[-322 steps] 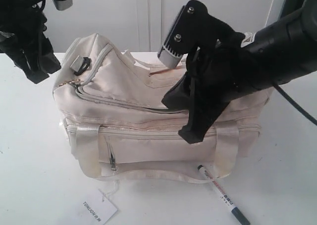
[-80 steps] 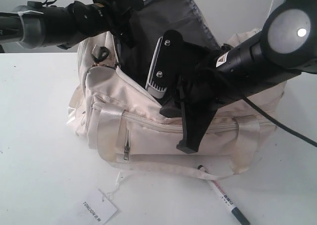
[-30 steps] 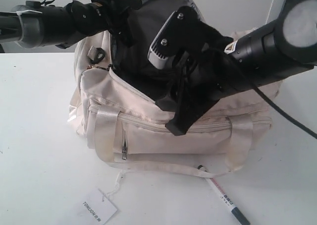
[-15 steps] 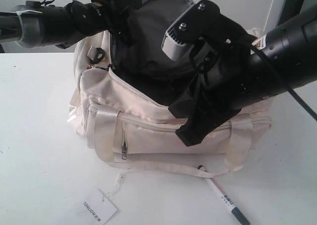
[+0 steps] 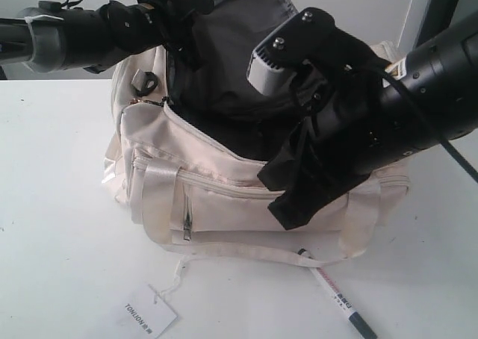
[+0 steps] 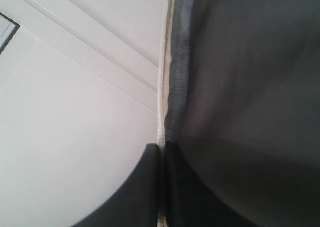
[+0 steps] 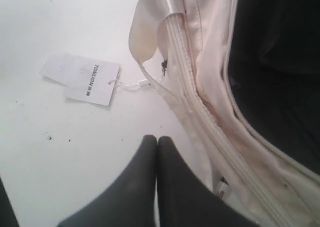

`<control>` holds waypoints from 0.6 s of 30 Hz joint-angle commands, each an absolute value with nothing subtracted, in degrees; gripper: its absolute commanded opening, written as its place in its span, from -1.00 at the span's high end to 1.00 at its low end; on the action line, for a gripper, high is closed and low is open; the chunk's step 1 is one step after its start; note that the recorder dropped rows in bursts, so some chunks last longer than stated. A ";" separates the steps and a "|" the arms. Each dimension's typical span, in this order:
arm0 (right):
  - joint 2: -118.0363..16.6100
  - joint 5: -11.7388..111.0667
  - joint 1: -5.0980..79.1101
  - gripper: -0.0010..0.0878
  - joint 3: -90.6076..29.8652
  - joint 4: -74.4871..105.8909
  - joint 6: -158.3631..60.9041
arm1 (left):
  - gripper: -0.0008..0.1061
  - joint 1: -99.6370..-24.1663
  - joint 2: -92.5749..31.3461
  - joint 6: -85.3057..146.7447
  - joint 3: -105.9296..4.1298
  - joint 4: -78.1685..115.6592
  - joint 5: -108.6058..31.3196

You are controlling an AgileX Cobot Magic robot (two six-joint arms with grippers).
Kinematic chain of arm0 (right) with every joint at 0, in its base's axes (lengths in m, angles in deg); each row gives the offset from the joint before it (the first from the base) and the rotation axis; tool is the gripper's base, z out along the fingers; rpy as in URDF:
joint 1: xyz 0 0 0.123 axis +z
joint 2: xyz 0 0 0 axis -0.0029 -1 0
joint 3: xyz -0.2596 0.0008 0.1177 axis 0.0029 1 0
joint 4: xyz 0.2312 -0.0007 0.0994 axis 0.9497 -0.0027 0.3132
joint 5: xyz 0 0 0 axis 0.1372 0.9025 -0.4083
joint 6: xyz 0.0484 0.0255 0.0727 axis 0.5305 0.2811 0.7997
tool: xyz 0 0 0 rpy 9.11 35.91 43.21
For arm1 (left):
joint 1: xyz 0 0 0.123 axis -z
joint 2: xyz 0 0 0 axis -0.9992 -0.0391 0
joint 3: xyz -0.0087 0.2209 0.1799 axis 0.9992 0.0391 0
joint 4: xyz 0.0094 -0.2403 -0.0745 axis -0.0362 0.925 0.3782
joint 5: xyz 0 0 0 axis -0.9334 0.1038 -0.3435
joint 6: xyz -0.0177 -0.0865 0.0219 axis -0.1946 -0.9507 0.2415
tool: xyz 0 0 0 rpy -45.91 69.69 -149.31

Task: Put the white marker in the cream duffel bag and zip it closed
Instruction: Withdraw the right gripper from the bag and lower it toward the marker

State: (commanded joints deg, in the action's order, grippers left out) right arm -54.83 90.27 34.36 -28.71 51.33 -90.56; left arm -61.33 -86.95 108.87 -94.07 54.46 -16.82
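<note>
Touching white marker [image 5: 334, 296]: strap [image 5: 246, 255]; tag [image 5: 147, 314] nearby

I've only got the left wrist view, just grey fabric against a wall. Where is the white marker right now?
Observer: The white marker lies on the table in front of the cream duffel bag, outside it.
Operator: Is the right pincer carrying anything?
Observer: No. The right pincer is shut and empty, in front of the bag's long front zip.
Operator: And is the bag open enough?
Observer: Its top is raised, pinched at the edge by the left pincer, and the exterior view shows the dark lining inside a wide opening.
</note>
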 joint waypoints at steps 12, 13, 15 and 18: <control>-54.83 100.05 34.36 0.98 -28.71 51.33 -90.56 | 0.99 -61.33 -86.95 108.87 -94.07 54.46 -16.82; -54.83 101.20 34.36 0.98 -28.71 51.33 -90.44 | 0.99 -61.33 -86.95 108.87 -94.07 54.46 -16.82; -54.83 103.28 34.36 0.98 -28.71 51.33 -89.47 | 0.99 -61.33 -86.95 108.87 -94.07 54.46 -16.82; -54.83 105.67 34.36 0.98 -28.71 51.33 -87.44 | 0.99 -61.33 -86.95 108.87 -94.07 54.46 -16.82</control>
